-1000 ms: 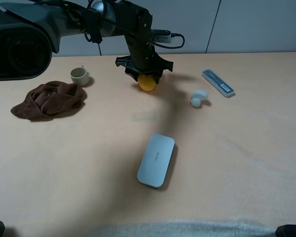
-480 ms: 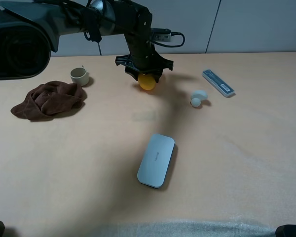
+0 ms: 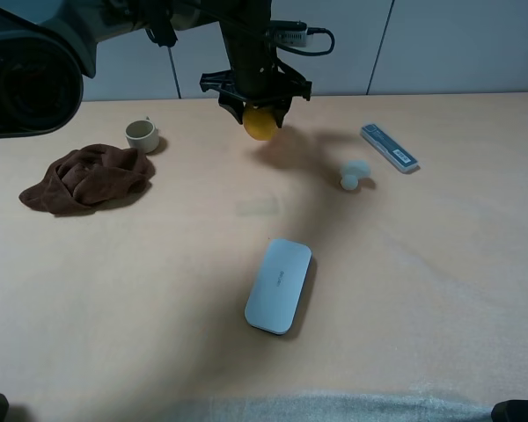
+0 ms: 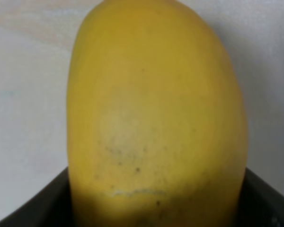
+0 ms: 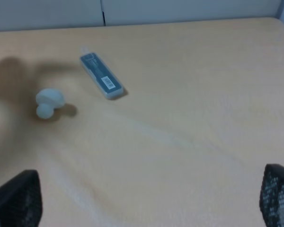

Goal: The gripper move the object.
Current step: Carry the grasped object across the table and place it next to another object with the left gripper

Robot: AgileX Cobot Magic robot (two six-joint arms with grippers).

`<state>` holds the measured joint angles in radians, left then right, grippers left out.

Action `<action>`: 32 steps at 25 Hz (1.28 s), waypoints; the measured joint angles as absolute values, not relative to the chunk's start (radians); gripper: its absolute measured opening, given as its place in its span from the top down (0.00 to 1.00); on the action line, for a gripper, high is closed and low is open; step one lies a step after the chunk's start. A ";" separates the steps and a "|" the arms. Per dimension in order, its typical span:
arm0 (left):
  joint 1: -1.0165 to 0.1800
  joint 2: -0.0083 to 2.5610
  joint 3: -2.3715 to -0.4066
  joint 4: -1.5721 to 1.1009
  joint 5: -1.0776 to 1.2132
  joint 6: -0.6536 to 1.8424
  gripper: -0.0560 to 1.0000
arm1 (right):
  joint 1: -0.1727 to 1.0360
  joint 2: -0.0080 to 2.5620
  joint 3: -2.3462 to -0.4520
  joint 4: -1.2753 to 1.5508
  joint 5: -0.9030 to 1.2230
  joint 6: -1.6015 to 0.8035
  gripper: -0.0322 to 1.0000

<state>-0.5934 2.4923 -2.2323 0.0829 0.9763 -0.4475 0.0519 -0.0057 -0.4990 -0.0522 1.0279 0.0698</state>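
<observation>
Tan tabletop point(image 3: 422, 290), grey wall point(image 3: 458, 44) behind. Left gripper point(image 3: 257, 104) at 12 o'clock. Brown cloth point(image 3: 86, 178) at 9 o'clock; white case point(image 3: 279, 285) toward 6. Mango point(image 3: 260, 125) clamped in that gripper, off the surface, top hidden by jaws. Right gripper point(image 5: 144, 208) spread wide, only fingertips showing.

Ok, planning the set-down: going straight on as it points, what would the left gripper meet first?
Likely bare table, with the object it holds touching down first; nothing else seems below the left gripper, though depth is unclear.
</observation>
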 joint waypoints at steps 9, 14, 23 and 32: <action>-0.593 2.492 -2.340 0.014 1.146 -0.413 0.37 | 0.052 -0.006 -0.499 -0.052 1.028 0.070 0.30; -0.593 2.492 -2.384 0.000 1.161 -0.383 0.37 | 0.052 -0.006 -0.499 -0.052 1.028 0.070 0.30; -0.593 2.469 -2.431 -0.043 1.163 -0.325 0.37 | 0.052 -0.006 -0.499 -0.052 1.028 0.070 0.30; -0.627 2.400 -2.431 -0.042 1.164 -0.291 0.37 | 0.052 -0.006 -0.499 -0.052 1.028 0.070 0.30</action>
<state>-0.6271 2.4003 -2.4311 -0.0425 1.1637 -0.2908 0.0519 -0.0057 -0.4990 -0.0522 1.0279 0.0698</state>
